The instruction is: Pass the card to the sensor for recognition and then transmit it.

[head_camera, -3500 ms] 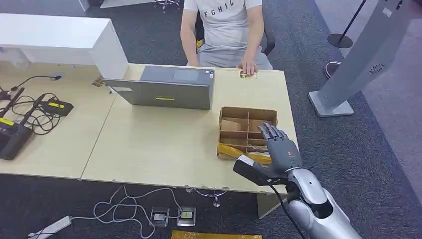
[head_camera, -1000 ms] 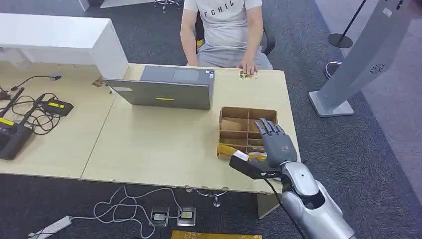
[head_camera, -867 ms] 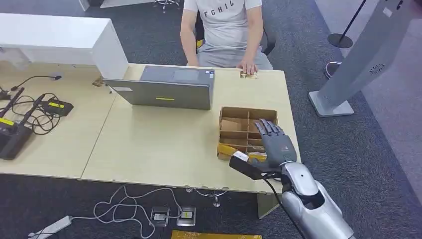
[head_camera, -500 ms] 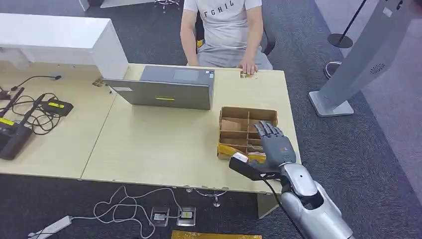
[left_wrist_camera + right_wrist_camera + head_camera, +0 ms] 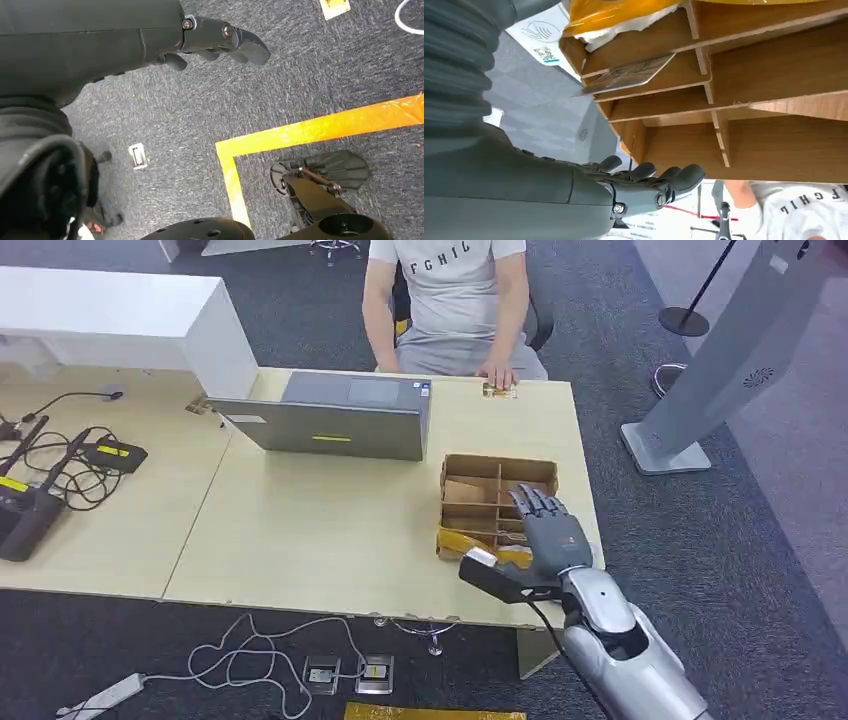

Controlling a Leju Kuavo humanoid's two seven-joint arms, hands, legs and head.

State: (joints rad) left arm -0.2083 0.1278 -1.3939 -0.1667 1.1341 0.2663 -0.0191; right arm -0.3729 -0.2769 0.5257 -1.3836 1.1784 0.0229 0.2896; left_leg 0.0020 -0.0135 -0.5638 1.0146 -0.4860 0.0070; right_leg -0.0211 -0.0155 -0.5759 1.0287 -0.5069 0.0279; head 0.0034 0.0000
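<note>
Hiding box (image 5: 470, 472) compartments, right hand (image 5: 553, 535), fingers (image 5: 659, 179) outstretched.

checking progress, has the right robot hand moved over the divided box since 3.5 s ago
Yes, slightly. Against the cardboard box, the right robot hand has shifted toward the table's left, its fingertips now over the box's right compartments.

One brown cardboard divider box (image 5: 497, 502) and one grey laptop (image 5: 330, 426) stand on the pale wooden tabletop (image 5: 320, 530). One flat card (image 5: 626, 76) lies in the box. One person (image 5: 450, 300) sits behind.
</note>
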